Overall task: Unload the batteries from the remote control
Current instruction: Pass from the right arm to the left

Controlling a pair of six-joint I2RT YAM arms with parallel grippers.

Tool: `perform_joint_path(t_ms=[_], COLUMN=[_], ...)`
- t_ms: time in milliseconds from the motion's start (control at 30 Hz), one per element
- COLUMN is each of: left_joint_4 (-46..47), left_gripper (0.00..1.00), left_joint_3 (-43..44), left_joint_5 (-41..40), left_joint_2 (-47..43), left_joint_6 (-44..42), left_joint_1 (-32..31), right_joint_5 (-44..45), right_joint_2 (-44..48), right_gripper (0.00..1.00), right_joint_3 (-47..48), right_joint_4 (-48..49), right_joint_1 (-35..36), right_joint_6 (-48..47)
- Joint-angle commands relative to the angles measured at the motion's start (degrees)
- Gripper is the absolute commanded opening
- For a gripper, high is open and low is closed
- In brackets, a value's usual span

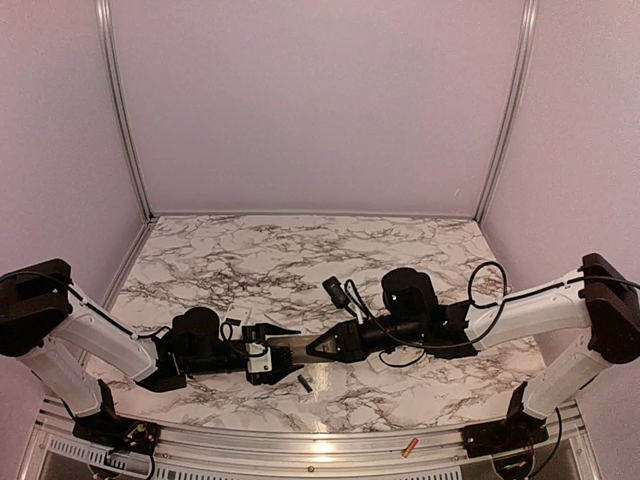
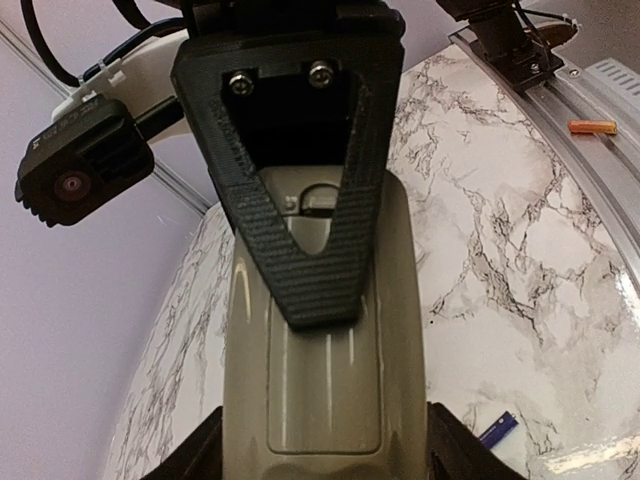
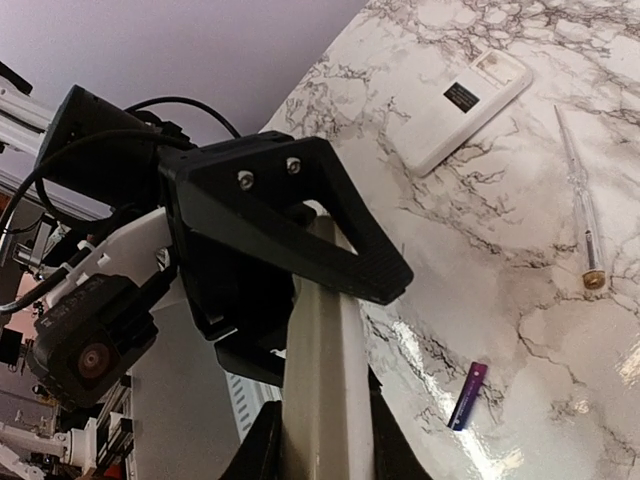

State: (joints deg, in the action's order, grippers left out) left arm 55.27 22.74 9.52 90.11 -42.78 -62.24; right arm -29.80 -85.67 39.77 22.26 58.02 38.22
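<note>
Grippers meeting over the near part of the table (image 1: 300, 250), with the remote (image 1: 292, 347) spanning the gap between them, clear of the marble. The left gripper (image 1: 272, 348) has its fingers part open around one end: in the left wrist view they flank the beige body on both sides, touching it. The right gripper (image 1: 322, 347) grasps the other end, and its ribbed triangular finger lies across the upper face of the remote in that same view. The recessed bay of the remote faces the left wrist camera, partly covered by that finger; whether a cell remains under it cannot be told.

Two batteries lie outside the remote. The dark battery (image 1: 305, 382), bluish-purple in the wrist views, rests on the marble just nearer the bases than the remote, and touches nothing else. The orange battery (image 1: 410, 447) lies on the rail (image 1: 300, 440) at the near edge, near the right arm's base and well apart from the dark one.

In the right wrist view a flat white cover (image 3: 465, 97) with a small dark label lies on the table, and beside it, not touching, a thin clear rod (image 3: 578, 195) with a brass-coloured tip.
</note>
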Motion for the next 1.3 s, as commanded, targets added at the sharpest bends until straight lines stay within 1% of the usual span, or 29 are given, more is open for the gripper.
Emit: perform_joint_path(t_ms=[0, 100, 133, 233, 333, 467, 500, 567, 600, 633, 733, 767, 900, 1033, 1133, 1267], left_joint_4=[0.4, -1.9, -2.7, -5.5, -7.1, -8.0, -8.5, -10.1, -11.0, -12.0, -14.1, -14.3, -16.9, -15.2, -16.3, -17.1], left_gripper=[0.64, 0.67, 0.65, 0.5, 0.31, 0.24, 0.22, 0.18, 0.17, 0.16, 0.16, 0.16, 0.16, 0.16, 0.16, 0.16], left_joint_3=[1.1, 1.3, 1.4, 1.9, 2.3, 2.7, 2.9, 3.1, 3.2, 3.0, 1.9, 1.1, -2.2, -7.1, -8.8, -10.3], left_joint_5=[-1.0, -1.0, -0.9, -0.9, -0.4, 0.1, 0.1, -0.1, 0.0, 0.2, 0.5, 0.5, -3.0, -8.7, -11.4, -13.2], left_joint_2=[0.4, -0.1, -0.3, -0.9, -1.3, -1.4, -1.5, -2.2, -2.8, -3.6, -6.5, -7.6, -12.2, -16.4, -19.1, -21.6], left_joint_6=[-0.3, -0.5, -0.7, -1.0, -0.8, 0.0, 0.2, 1.1, 1.7, 2.6, 6.3, 7.4, 11.9, 17.0, 21.2, 25.2], left_joint_1=[-0.4, -0.5, -0.6, -0.6, -0.6, -0.8, -0.8, -1.0, -1.1, -1.1, -1.3, -1.4, -2.3, -2.4, -2.5, -3.0], right_joint_5=[0.9, 1.1, 1.1, 1.3, 2.0, 2.1, 2.2, 3.7, 5.0, 6.5, 12.7, 14.6, 19.4, 23.6, 25.0, 28.4], right_joint_2=[-1.1, -1.4, -1.6, -2.0, -2.4, -2.2, -2.0, -1.3, -0.7, 0.0, 2.1, 2.5, 4.2, 4.5, 4.3, 4.6], right_gripper=[0.0, 0.0, 0.0, 0.0, 0.0, 0.01, 0.06, 0.26, 0.35, 0.42, 0.54, 0.56, 0.59, 0.59, 0.59, 0.58], right_joint_3=[0.8, 0.6, 0.5, 0.4, 0.4, 0.2, 0.3, 0.8, 1.1, 1.6, 3.2, 3.5, 3.2, 2.4, 1.4, 0.0], right_joint_4=[1.2, 1.5, 1.7, 1.7, 1.5, 1.5, 1.2, -1.5, -2.8, -4.7, -11.8, -13.3, -16.0, -18.2, -18.3, -17.3], right_joint_1=[0.5, 0.5, 0.5, 0.5, 0.4, 0.5, 0.4, 0.5, 0.5, 0.5, 0.5, 0.5, 0.5, 0.5, 0.5, 1.4], right_joint_6=[0.6, 1.0, 1.0, 1.1, 1.0, 0.9, 0.5, -0.7, -1.8, -2.9, -6.0, -7.0, -9.7, -10.9, -11.1, -11.3])
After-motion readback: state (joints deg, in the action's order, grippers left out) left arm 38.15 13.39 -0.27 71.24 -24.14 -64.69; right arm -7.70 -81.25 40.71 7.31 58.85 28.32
